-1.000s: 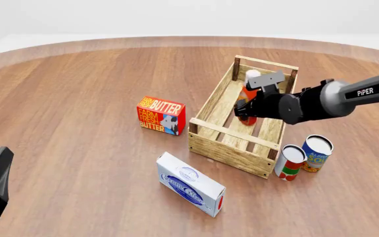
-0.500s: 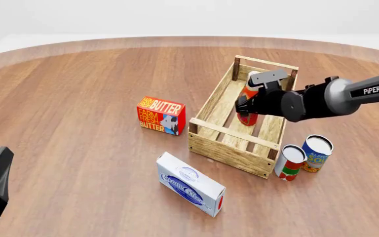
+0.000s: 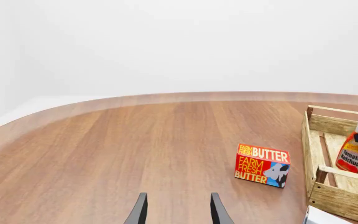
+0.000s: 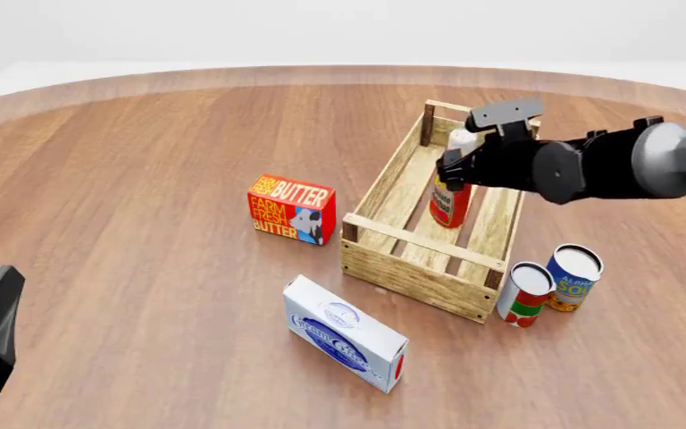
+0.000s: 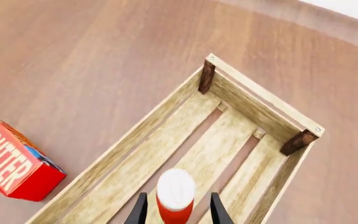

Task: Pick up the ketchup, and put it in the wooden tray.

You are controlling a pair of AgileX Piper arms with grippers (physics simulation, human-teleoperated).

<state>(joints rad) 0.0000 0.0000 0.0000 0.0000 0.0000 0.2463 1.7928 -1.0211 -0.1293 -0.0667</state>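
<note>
We see our right gripper (image 4: 460, 159) over the wooden tray (image 4: 381, 260), with the ketchup (image 4: 449, 198) standing upright on the slats directly beneath it. Whether the fingers grip the cap, we cannot tell. Nearer us than the gripper, outside the tray, stand two cans (image 4: 549, 284). Off to its left sits the butter box (image 4: 290, 209).

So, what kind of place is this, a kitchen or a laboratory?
Probably neither: it looks like a simulated tabletop for grocery sorting. A bare wooden table against blank white holds a butter box, two cans and a wooden tray with the ketchup inside.
</note>
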